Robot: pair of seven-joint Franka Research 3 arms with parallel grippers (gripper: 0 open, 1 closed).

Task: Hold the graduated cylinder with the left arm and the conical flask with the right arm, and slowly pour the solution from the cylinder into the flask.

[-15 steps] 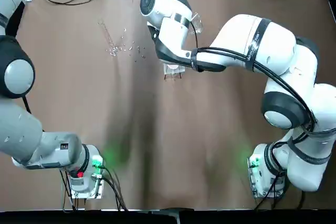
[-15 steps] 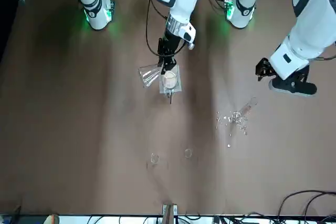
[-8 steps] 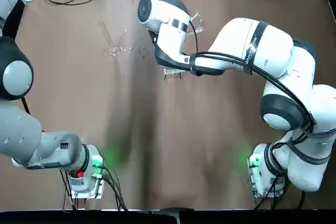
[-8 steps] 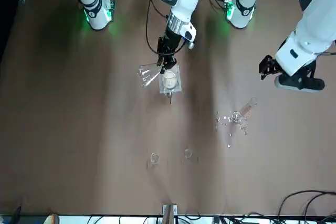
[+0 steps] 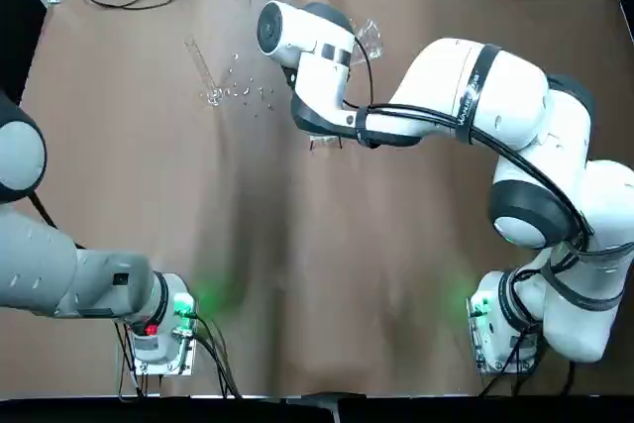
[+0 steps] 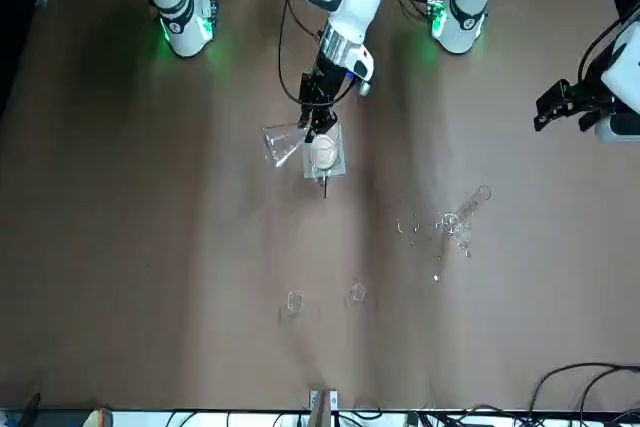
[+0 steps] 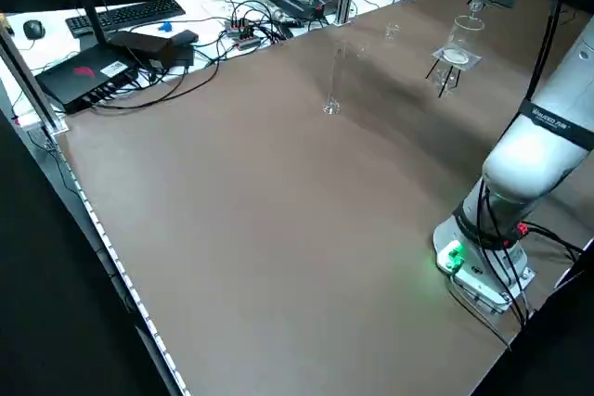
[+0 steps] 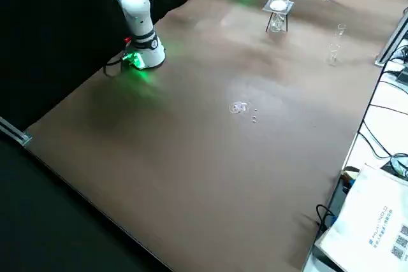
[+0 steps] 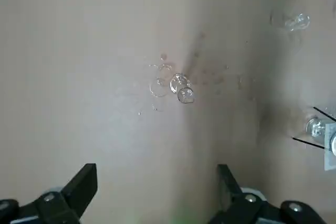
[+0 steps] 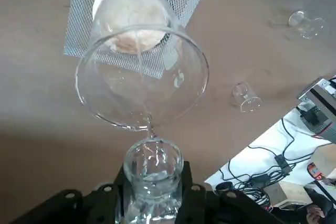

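Gripping the conical flask [image 10: 142, 85] by its neck, right gripper [image 6: 313, 119] tilts it; left gripper [image 9: 155, 192] gapes wide

One conical flask [image 6: 283, 142], one beaker [image 6: 323, 151] on one white mesh stand [image 6: 338, 163], and one graduated cylinder [image 6: 470, 204] standing among scattered glass bits [image 6: 425, 230]. Two tiny glass cups [image 6: 294, 301] stand apart. Two robot arms are in view.

Illumination is even and overhead; soft arm shadows fall across the table [image 6: 150, 247]. Green base LEDs [image 5: 183, 306] glow.
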